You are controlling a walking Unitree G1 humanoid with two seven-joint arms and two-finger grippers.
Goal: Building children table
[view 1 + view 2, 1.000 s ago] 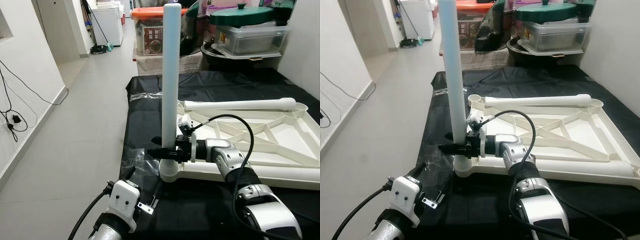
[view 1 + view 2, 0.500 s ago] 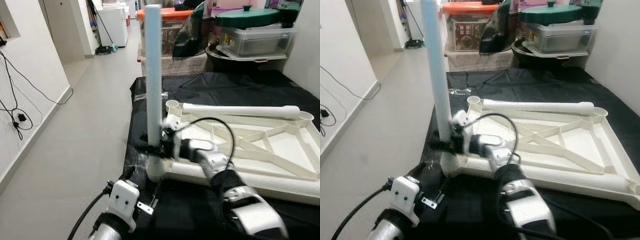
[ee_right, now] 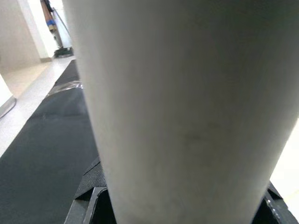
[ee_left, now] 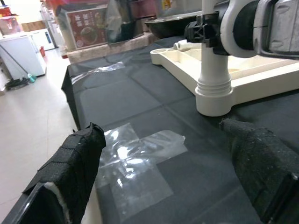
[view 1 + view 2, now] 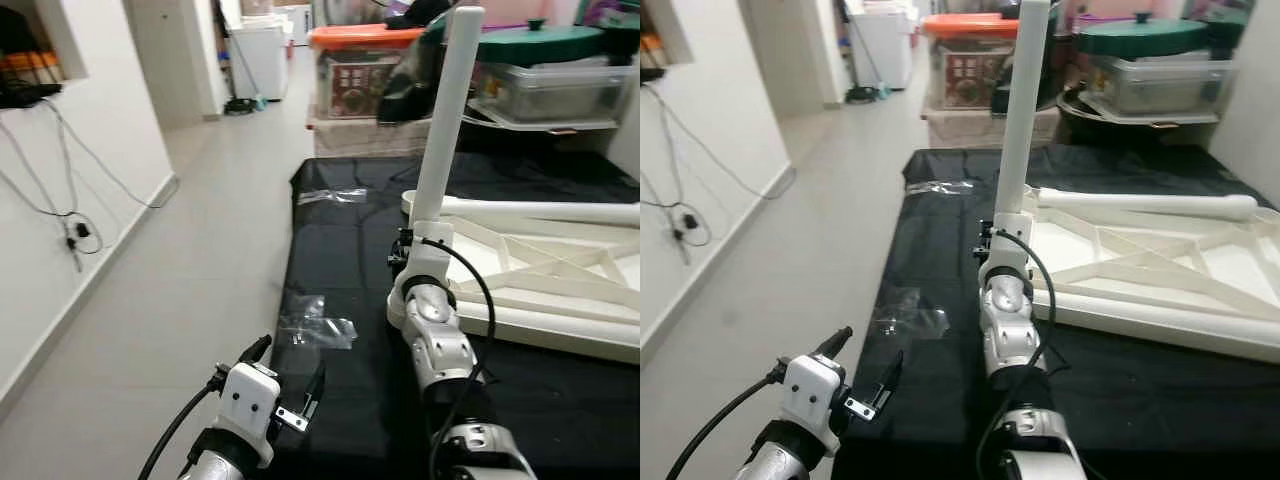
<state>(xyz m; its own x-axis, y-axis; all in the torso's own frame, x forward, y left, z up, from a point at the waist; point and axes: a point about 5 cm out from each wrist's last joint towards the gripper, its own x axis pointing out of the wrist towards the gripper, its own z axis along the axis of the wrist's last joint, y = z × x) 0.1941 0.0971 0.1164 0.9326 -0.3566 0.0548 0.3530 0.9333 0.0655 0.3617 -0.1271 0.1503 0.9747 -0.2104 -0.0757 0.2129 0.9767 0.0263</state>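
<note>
While the right arm reaches forward over the black cloth [image 5: 340, 280], its right claw [image 5: 412, 248] is clamped round the foot of the upright white leg [image 5: 445, 110], fingers tight on the tube just above the socket at the near corner of the table top [image 5: 1160, 270]. From the right wrist camera the leg [image 3: 187, 107] sits pressed between the black fingers [image 3: 91, 186], very close to the lens. The table top lies upside down, its ribbed underside facing up, stretching away to the right of that claw. A second white leg [image 5: 1140, 203] lies flat along the far edge of the table top, beyond the claw.

Low and to the left of the right claw, the left claw [image 5: 290, 385] hangs at the near edge of the cloth, its fingers [image 4: 74, 163] spread apart and holding nothing. Between the two claws a scrap of clear plastic film [image 5: 318, 328] lies on the cloth. Farther off, past the leg, stand stacked storage tubs [image 5: 360, 70] with orange and green lids.
</note>
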